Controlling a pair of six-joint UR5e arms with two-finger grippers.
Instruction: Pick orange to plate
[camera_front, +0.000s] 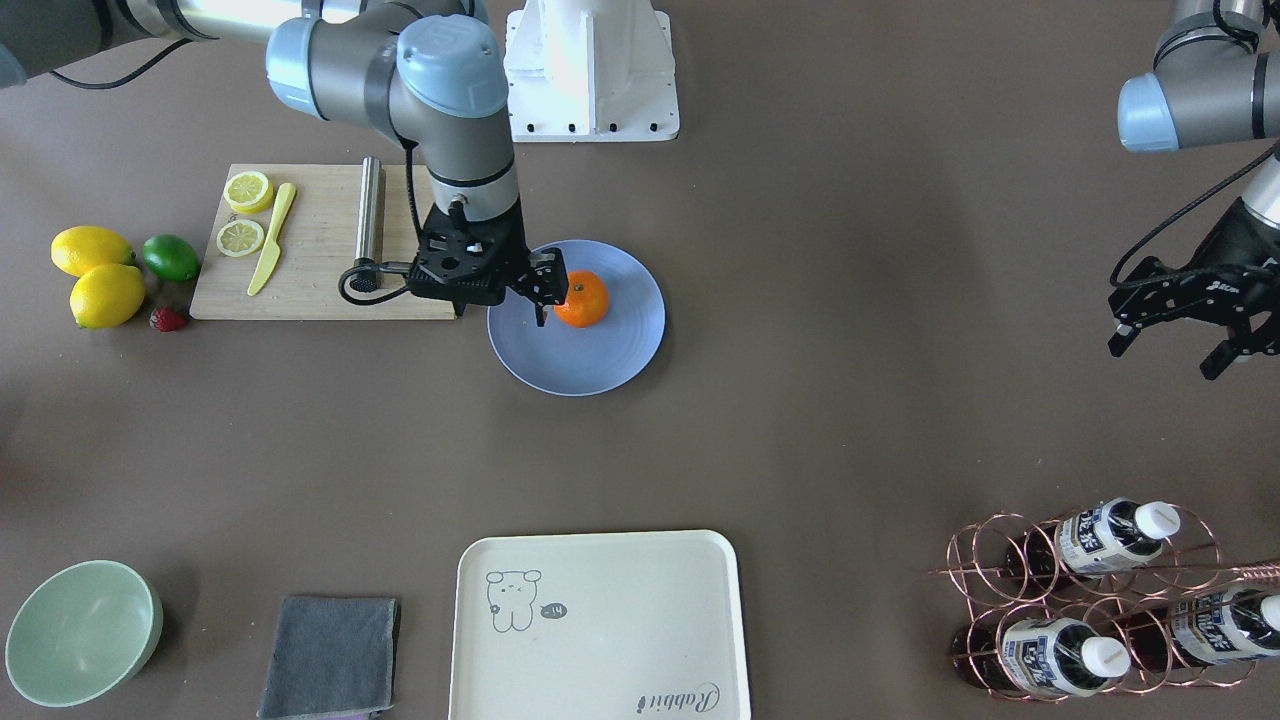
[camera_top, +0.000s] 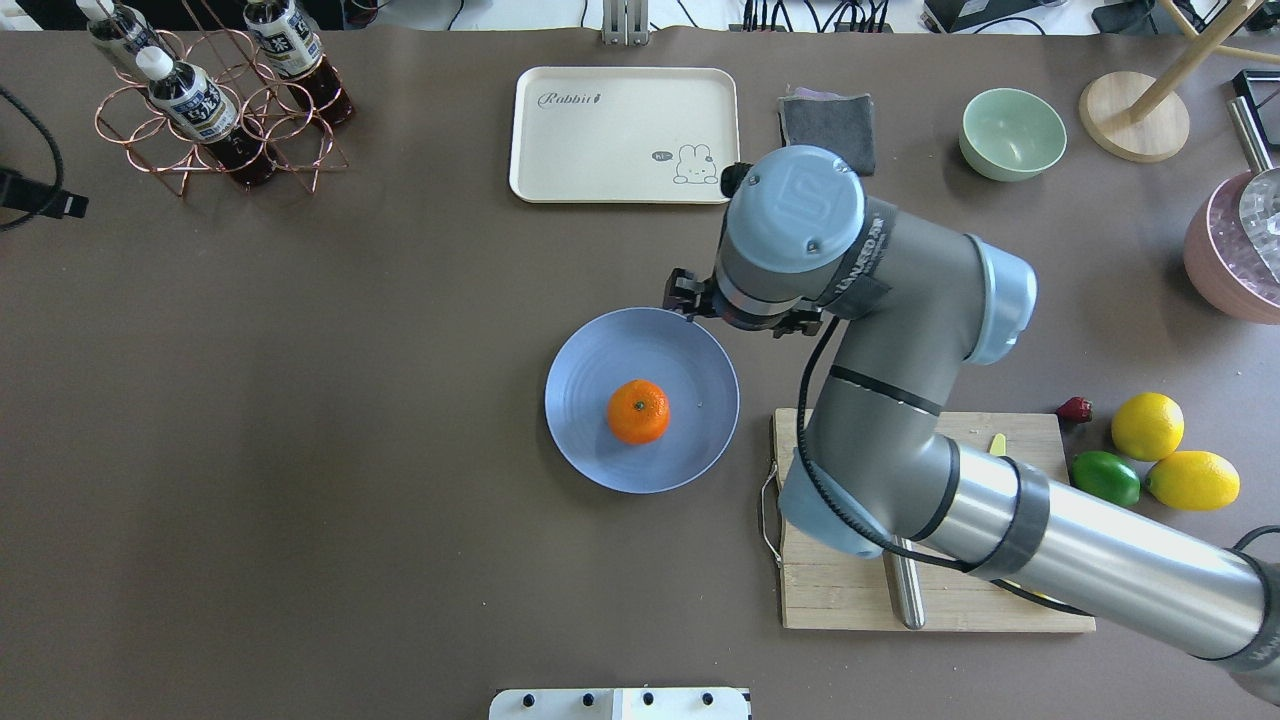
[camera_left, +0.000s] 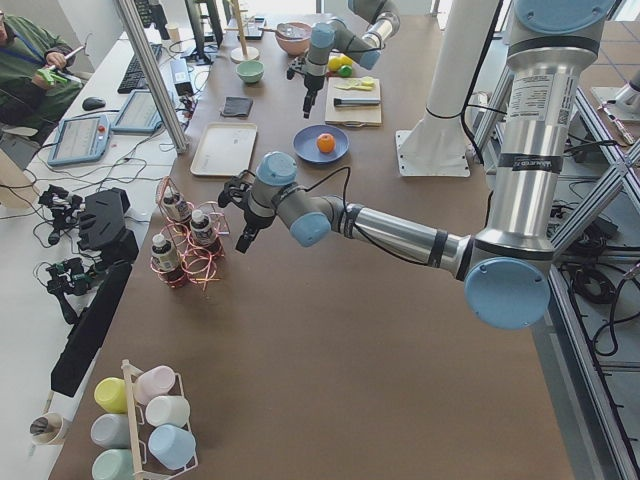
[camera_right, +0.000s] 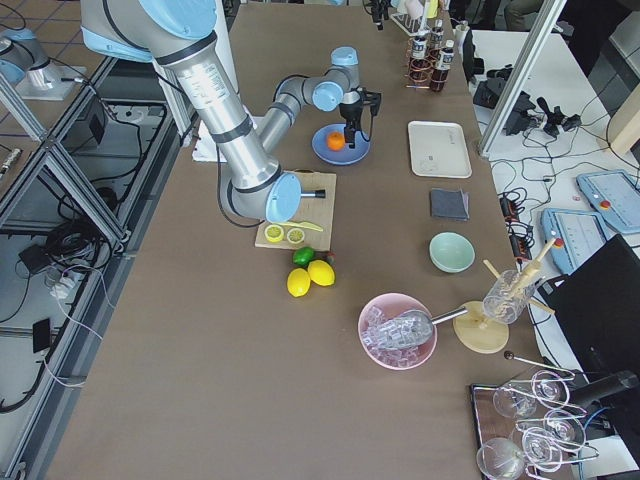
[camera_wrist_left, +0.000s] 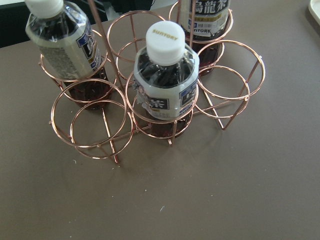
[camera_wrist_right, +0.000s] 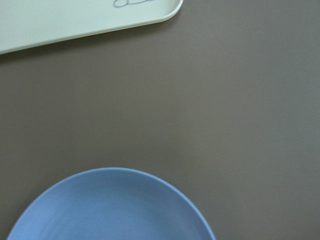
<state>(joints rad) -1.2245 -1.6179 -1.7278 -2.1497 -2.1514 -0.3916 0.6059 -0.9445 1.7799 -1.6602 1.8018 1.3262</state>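
Note:
The orange (camera_top: 638, 411) lies free on the periwinkle-blue plate (camera_top: 600, 455), a little off its middle, stem dimple up; it also shows as the orange (camera_front: 582, 299) on the plate (camera_front: 610, 355). My right gripper (camera_front: 548, 290) hangs open and empty over the plate's rim on the cutting-board side, apart from the fruit. From overhead its fingers are mostly hidden under the wrist. The right wrist view holds only the plate's rim (camera_wrist_right: 120, 172), a corner of the cream tray and bare table. My left gripper (camera_front: 1168, 352) stands open and empty far off, beside the bottle rack (camera_wrist_left: 150, 100).
A wooden cutting board (camera_front: 320, 280) with lemon slices, a yellow knife and a metal rod lies beside the plate. Two lemons (camera_front: 95, 275), a lime (camera_front: 170, 257) and a strawberry sit past it. Cream tray (camera_front: 600, 620), grey cloth (camera_front: 330, 655), mint bowl (camera_front: 80, 630) line the far edge.

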